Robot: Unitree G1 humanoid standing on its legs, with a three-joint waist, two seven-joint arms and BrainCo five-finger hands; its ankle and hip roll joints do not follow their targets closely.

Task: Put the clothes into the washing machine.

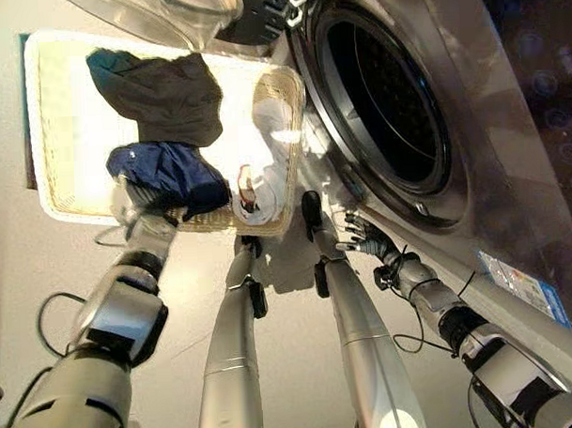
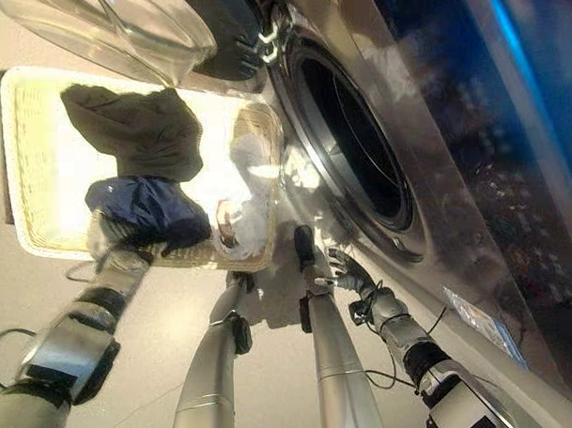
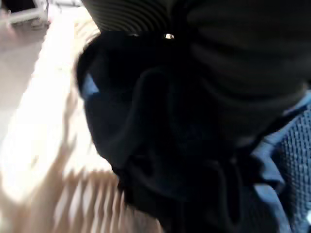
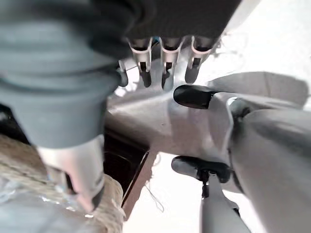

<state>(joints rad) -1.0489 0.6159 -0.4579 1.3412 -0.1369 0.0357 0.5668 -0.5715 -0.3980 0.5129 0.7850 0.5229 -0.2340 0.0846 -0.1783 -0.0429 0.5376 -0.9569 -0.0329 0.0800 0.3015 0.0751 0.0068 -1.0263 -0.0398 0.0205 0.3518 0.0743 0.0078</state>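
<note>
Right hand [image 1: 367, 237] hangs loose-fingered, empty, near the washer [image 1: 471, 123] front. Left hand [image 1: 140, 208] is at the navy cloth [image 1: 167, 176] in the basket [image 1: 53, 138]; grip hidden, cannot tell. Dark cloth [image 1: 160, 92] and white one [image 1: 275, 167] also there. Drum [image 1: 385, 102] looks empty, so nothing loaded yet.

The left hand [image 1: 140, 214] at the left of the frame is sunk into the navy garment [image 1: 172, 176], so its fingers are hidden; in its wrist view the same dark cloth [image 3: 170, 145] sits blurred against the lens. The clear washer door [image 2: 120, 32] is cut off by the top edge, and the washing machine [image 1: 471, 123] runs out past the right edge. The print on the label [image 1: 523, 285] at lower right is too small to read.
</note>
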